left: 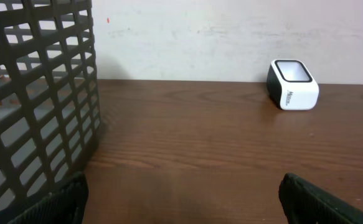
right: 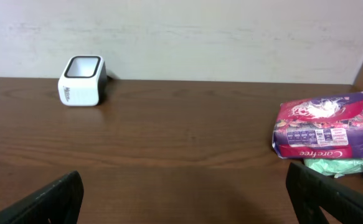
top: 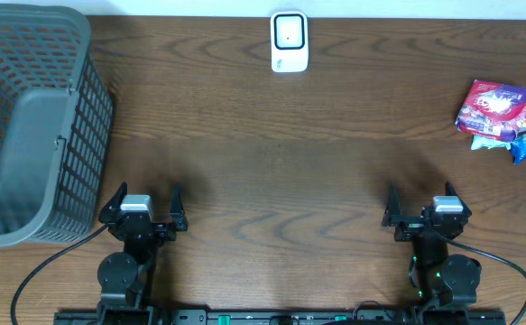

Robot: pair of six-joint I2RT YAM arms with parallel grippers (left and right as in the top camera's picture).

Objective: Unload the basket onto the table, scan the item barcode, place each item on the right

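Left gripper [top: 147,197] and right gripper [top: 420,197] both sit with fingers spread wide, holding nothing, at the near edge of the table [top: 281,153] — the left one just beside a grey basket [top: 82,108]. A pink packet [top: 494,106] lies at the far right, well apart from the white scanner [top: 290,41] at the back.

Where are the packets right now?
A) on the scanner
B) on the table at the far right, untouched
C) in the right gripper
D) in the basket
B: the packets lie on the table near its right edge, apart from the open right gripper, the basket and the scanner.
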